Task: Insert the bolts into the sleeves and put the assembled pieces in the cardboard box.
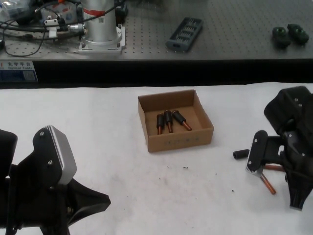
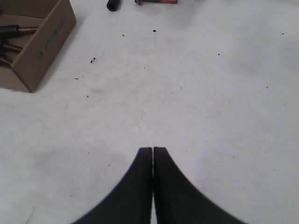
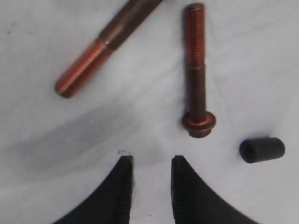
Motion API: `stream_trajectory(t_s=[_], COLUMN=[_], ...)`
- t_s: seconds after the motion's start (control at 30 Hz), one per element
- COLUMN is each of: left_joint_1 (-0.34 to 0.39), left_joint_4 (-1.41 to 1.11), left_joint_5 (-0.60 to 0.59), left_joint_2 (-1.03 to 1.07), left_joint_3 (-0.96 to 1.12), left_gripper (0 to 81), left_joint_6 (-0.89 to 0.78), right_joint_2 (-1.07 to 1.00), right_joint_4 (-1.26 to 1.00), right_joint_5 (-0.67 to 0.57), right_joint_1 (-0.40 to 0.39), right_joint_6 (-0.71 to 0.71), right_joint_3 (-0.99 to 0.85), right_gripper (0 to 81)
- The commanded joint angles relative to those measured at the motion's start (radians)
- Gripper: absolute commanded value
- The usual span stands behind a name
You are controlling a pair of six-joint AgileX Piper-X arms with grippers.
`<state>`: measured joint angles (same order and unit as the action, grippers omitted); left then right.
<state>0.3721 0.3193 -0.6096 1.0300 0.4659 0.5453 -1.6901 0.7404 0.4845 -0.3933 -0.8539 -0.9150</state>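
At the middle of the surface (image 1: pixel 98 127), the cardboard box (image 1: pixel 181 139), open-topped, with three assembled pieces (image 1: pixel 168 120) lying side by side inside. Left to do, judging from the loose parts: at least one more assembly.

Out at about four o'clock from the box, well apart from it: two loose bolts (image 1: pixel 268 185) and one black sleeve (image 1: pixel 239 154), all flat on the surface. Right over them, the right gripper (image 3: pixel 152 161), fingers a narrow gap apart and clamped on nothing.

Just ahead of those fingertips, the flanged bolt (image 3: pixel 196 70), head end nearest, thread end farthest, long axis running almost straight away from the fingers rather than across them. Offset slightly toward the sleeve's side, so not yet between the fingers. Near the bolt head but not touching it, the sleeve, lying on its side. Farther off on the other side, the second bolt (image 3: pixel 105 49), slanted to the first, threaded tip nearer.

Down at about seven o'clock on the surface, the left gripper (image 2: pixel 153 154), fingers pressed together, empty, well apart from every loose part, with the box at roughly one o'clock from it.

Clearly the nearer arm for the pick: the right. Likely needed next: a small sideways shift and a wider opening, to straddle the shank crosswise.
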Motion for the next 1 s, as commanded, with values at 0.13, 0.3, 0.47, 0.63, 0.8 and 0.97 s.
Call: stream_trajectory(t_s=[0.13, 0.3, 0.47, 0.63, 0.8, 0.97], left_joint_1=[0.004, 0.004, 0.004, 0.004, 0.004, 0.004], left_joint_4=[0.001, 0.001, 0.001, 0.001, 0.001, 0.001], left_joint_5=[-0.004, -0.004, -0.004, -0.004, -0.004, -0.004], left_joint_2=[-0.008, -0.008, -0.008, -0.008, -0.008, -0.008], left_joint_3=[0.012, 0.012, 0.012, 0.012, 0.012, 0.012], left_gripper=[0.6, 0.6, 0.6, 0.6, 0.6, 0.6], left_joint_6=[0.024, 0.024, 0.024, 0.024, 0.024, 0.024], right_joint_2=[0.001, 0.001, 0.001, -0.025, -0.065, -0.075], right_joint_4=[-0.039, -0.087, -0.127, -0.122, -0.121, -0.148], right_joint_5=[-0.029, -0.114, -0.148, -0.146, -0.140, -0.177], right_joint_1=[0.006, 0.011, 0.020, 0.055, 0.083, 0.083], right_joint_6=[-0.067, -0.080, -0.111, -0.112, -0.104, -0.104], right_joint_3=[-0.061, -0.067, -0.067, -0.067, -0.067, -0.067], right_gripper=[21.7, 21.7, 21.7, 21.7, 21.4, 21.4])
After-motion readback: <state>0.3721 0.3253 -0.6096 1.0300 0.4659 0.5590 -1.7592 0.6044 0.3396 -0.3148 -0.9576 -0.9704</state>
